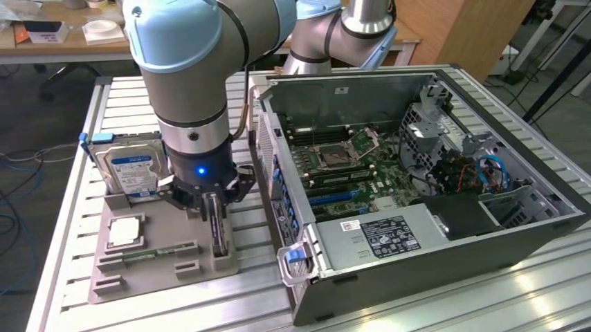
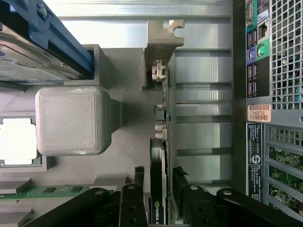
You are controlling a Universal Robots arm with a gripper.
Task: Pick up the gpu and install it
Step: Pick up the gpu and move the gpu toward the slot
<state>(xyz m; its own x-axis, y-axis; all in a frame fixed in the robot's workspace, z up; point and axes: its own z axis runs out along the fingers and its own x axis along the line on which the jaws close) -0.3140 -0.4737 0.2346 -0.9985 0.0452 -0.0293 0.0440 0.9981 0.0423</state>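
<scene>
You are looking at the gpu (image 1: 218, 235) (image 2: 160, 151) standing on its long edge in a slot of the grey fixture tray (image 1: 157, 273) (image 2: 128, 146). Its long axis is running alongside the rear panel of the open computer case (image 1: 416, 283) (image 2: 279, 47), and its metal bracket end is pointing toward the hard drive (image 1: 132, 169) (image 2: 28, 52) end of the tray. Your end effector (image 1: 214, 207) (image 2: 157, 172) is straddling the card with one finger on each side. The jaws are standing slightly apart from it, though whether a pad is already brushing the board is hard to tell. The processor chip (image 1: 124, 232) (image 2: 16, 142) and the memory stick (image 1: 152, 254) (image 2: 42, 191) are sitting in the tray on the far side from the case. The case wall is standing just beside the tray on the slatted worktop (image 1: 65, 228).
</scene>
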